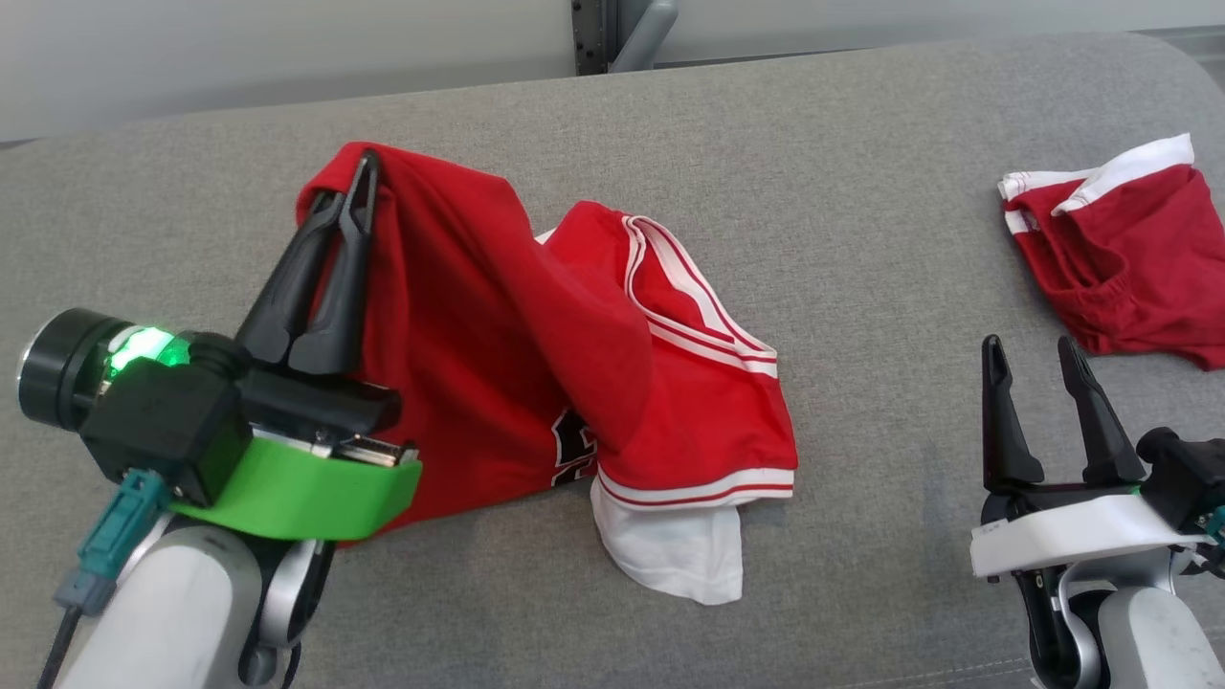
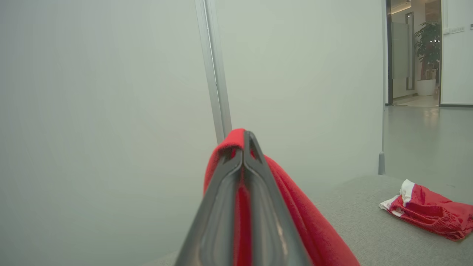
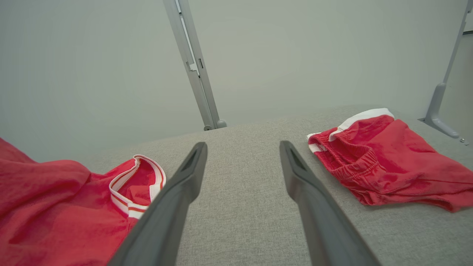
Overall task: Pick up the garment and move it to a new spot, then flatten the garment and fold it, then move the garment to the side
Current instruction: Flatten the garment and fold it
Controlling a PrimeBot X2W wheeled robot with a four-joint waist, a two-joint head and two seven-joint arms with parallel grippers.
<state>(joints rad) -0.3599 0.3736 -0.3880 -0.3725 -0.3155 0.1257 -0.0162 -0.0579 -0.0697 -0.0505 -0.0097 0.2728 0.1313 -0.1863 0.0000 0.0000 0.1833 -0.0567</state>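
Note:
A red jersey (image 1: 536,364) with white-and-red trim and a black number lies bunched on the grey cushioned surface (image 1: 861,287). My left gripper (image 1: 356,182) is shut on its upper left edge and holds that part lifted, so the cloth drapes down to the right. In the left wrist view the fingers (image 2: 244,147) pinch red fabric (image 2: 303,214) between them. My right gripper (image 1: 1034,359) stands open at the lower right, apart from the jersey, with nothing between its fingers. The right wrist view shows the jersey (image 3: 55,207) at the left and the open gripper (image 3: 242,149) over bare cushion.
A second red garment with white bands (image 1: 1120,249) lies crumpled at the far right of the surface, also seen as red shorts (image 3: 384,159) in the right wrist view. A pale wall and a metal post (image 1: 593,33) stand behind the surface's far edge.

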